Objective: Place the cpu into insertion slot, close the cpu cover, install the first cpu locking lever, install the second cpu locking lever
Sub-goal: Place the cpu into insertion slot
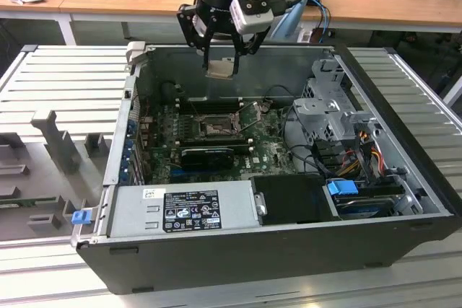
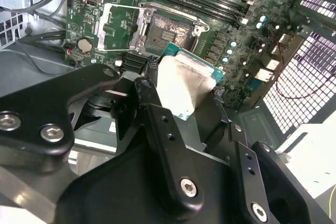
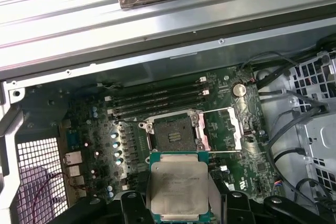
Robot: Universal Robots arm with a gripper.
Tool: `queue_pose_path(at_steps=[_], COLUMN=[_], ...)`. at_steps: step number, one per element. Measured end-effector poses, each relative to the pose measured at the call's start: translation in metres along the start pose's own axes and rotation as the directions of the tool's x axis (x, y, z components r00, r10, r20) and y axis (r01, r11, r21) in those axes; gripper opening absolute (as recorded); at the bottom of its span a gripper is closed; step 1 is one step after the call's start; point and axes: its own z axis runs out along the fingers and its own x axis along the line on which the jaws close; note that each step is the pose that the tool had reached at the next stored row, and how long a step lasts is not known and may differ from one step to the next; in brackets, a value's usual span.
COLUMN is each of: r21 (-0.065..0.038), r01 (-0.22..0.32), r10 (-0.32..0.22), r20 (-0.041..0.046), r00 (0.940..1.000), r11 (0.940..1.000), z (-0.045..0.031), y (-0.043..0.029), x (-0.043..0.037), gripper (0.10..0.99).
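My gripper [image 1: 221, 63] is clamped on the cpu [image 1: 219, 70], holding the chip in the air over the open computer case [image 1: 216, 250] that sits on the ribbed metal bench [image 1: 65, 70]. In the exterior view, the insertion slot [image 1: 215, 129] lies at six o'clock from the chip, well apart, its dark centre exposed. In the first wrist view, the cpu cover [image 3: 223, 129] lies swung open just beside the slot on the green motherboard [image 3: 252, 166].

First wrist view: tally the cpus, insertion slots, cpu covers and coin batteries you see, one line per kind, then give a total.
cpu: 1
insertion slot: 1
cpu cover: 1
coin battery: 1
Total: 4
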Motion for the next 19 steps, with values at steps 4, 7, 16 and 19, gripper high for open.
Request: queue_pose_path(at_steps=[4,7,16,19], r21=[0.0,-0.001,-0.002,-0.003], r01=[-0.032,-0.051,-0.114,-0.136], r10=[0.032,0.051,0.114,0.136], r20=[0.0028,0.0046,0.0101,0.012], r00=[0.9995,0.9987,0.9934,0.9906], r11=[0.9995,0.9987,0.9935,0.9906], z=[0.0001,0.0001,0.0003,0.0003], y=[0.0,0.0,0.0,0.0], x=[0.0,0.0,0.0,0.0], gripper=[0.525,0.525,0.525,0.525])
